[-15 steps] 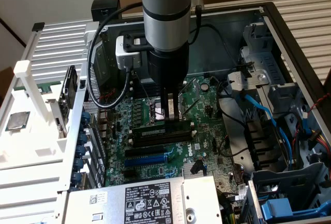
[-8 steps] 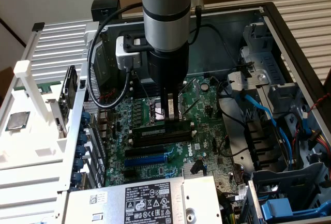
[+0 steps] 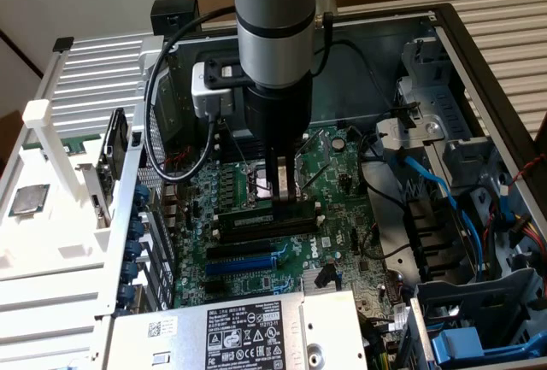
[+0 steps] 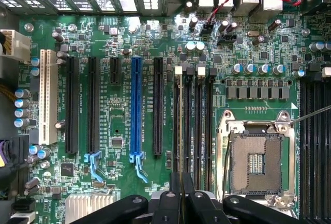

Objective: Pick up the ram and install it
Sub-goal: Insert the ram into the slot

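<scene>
Jaws: clamped on ram (image 3: 248,219) edge
Ram: upright at motherboard (image 3: 342,182) slot, frame centre
Case (image 3: 376,45): holds motherboard

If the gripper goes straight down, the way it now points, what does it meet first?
The ram, the long stick lying across the motherboard directly under the gripper. The gripper looks already level with its upper edge, perhaps touching it, but the depth is unclear from this angle.
</scene>
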